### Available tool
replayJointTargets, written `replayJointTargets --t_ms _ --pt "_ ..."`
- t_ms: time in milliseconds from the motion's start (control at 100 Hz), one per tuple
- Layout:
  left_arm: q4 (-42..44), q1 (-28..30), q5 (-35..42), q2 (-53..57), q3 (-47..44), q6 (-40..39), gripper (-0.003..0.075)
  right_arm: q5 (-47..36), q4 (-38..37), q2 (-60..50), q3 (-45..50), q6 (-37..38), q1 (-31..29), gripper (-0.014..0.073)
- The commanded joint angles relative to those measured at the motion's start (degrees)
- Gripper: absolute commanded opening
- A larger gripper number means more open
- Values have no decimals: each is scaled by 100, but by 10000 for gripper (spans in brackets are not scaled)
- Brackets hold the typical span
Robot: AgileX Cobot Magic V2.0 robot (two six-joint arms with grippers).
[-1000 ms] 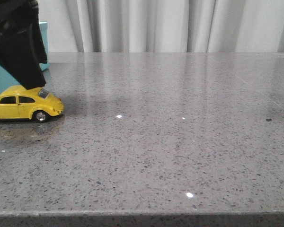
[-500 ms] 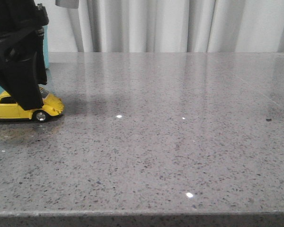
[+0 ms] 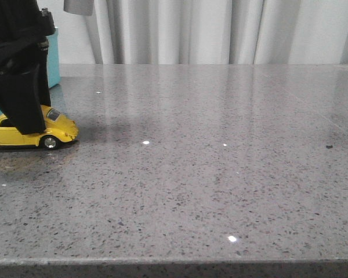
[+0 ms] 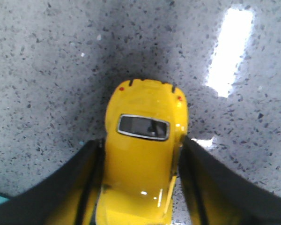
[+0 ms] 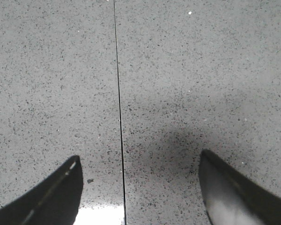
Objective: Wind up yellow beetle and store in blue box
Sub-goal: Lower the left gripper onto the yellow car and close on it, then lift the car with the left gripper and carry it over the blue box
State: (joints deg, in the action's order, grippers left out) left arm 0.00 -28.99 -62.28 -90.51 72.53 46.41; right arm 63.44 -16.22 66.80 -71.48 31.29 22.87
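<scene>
The yellow beetle (image 3: 59, 128) stands on its wheels on the grey table at the far left, nose to the right. My left gripper (image 3: 24, 124) has come down over its roof and hides the middle. In the left wrist view the beetle (image 4: 145, 159) fills the gap of the left gripper (image 4: 141, 140), and both black fingers press against its sides. Behind the arm, a strip of the blue box (image 3: 53, 58) shows. My right gripper (image 5: 140, 157) hangs open over bare table and does not appear in the front view.
A thin seam (image 5: 118, 93) runs across the speckled tabletop under the right gripper. White curtains (image 3: 220, 29) close off the back. The table's front edge (image 3: 174, 263) is near the camera. A small dark speck (image 3: 329, 146) lies at the right.
My left gripper has dropped from above the beetle's roof down around its body and shifted slightly left. The beetle has stayed in place.
</scene>
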Motion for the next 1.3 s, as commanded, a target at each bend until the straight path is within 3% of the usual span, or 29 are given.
replayJointTargets --t_ms 0,180,470,590,800,1010,1290 --pt "0 -23 15 182 175 -36 234 -272 -153 -144 -131 -47 0 519" --pt "0 -23 15 182 215 -36 126 -268 -153 -144 -131 -47 0 519" --pt "-39 -23 -44 182 1388 -569 118 -257 -153 -144 -131 -47 0 519" --pt "0 -23 -170 182 2238 -1432 118 -257 -153 -144 -131 -47 0 519" --pt "1002 66 -504 182 3440 -3062 118 -257 -153 -144 -131 -47 0 519" --pt "2048 684 -994 182 3678 -4728 118 -257 -153 -144 -131 -47 0 519" --pt "1409 2096 -1037 149 3635 -4976 118 -262 -148 -144 -131 -47 0 519"
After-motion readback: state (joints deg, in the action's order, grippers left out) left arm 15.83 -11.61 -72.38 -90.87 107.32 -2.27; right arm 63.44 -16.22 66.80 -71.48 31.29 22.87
